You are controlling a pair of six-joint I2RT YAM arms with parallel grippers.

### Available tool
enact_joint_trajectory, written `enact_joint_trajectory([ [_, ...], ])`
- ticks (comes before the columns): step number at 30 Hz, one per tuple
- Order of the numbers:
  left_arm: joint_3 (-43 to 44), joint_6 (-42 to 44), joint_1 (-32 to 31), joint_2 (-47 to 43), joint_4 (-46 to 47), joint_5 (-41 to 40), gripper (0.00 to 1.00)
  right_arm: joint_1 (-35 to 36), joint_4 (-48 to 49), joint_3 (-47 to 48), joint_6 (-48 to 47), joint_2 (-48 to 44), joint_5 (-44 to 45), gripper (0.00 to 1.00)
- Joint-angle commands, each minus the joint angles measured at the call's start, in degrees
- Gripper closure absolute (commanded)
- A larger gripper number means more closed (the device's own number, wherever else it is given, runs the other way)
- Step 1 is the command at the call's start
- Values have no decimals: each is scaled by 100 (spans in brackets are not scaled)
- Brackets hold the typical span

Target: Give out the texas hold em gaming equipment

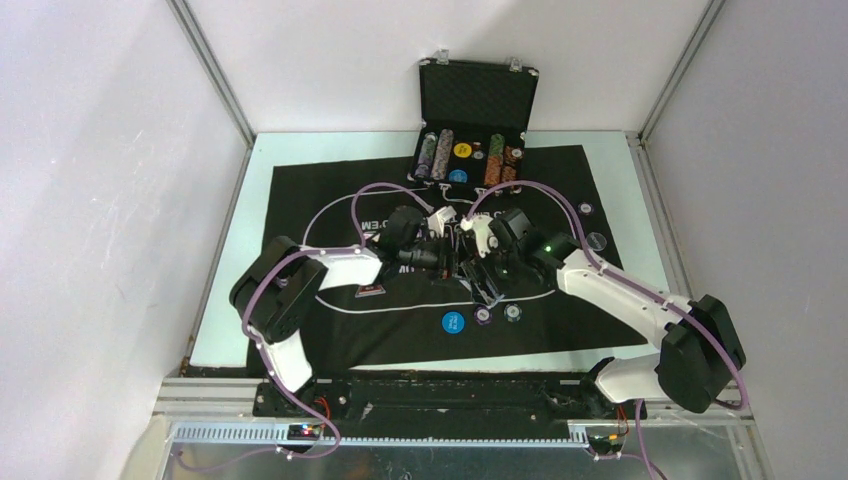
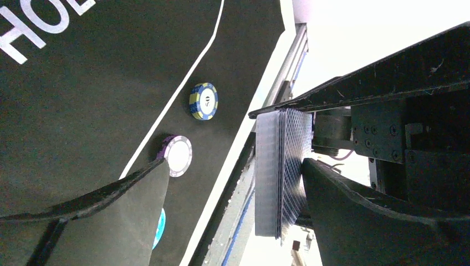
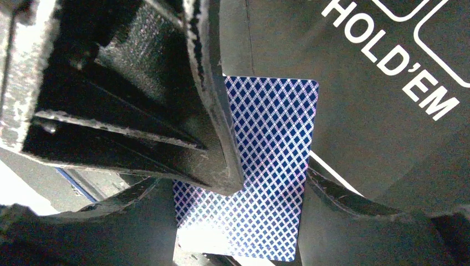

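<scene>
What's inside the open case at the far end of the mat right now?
Inside the case: chip rows left and right, with a yellow button and a blue button between them. The tray floor under the chips is covered, so anything beneath cannot be seen.

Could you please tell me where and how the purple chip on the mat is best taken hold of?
Probably by its rim, from straight above. The purple chip lies flat on the mat, so only its opposite edges offer a pinch. The blue-yellow chip lies apart from it, leaving room for the fingers.
</scene>
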Motion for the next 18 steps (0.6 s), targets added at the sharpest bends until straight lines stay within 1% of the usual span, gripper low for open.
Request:
enact_joint_trajectory([
  [1, 197, 695, 0, -207, -846, -553, 7, 35, 265, 67, -40, -296, -3, 100],
  [7, 277, 1016, 9, -439, -1336, -771, 16, 28, 256, 65, -33, -325, 33, 100],
  [10, 302, 1096, 17, -564, -1412, -812, 22, 31, 250, 67, -26, -331, 33, 100],
  [18, 298, 1158, 20, -965, -1326, -685, 24, 31, 242, 64, -24, -304, 55, 100],
])
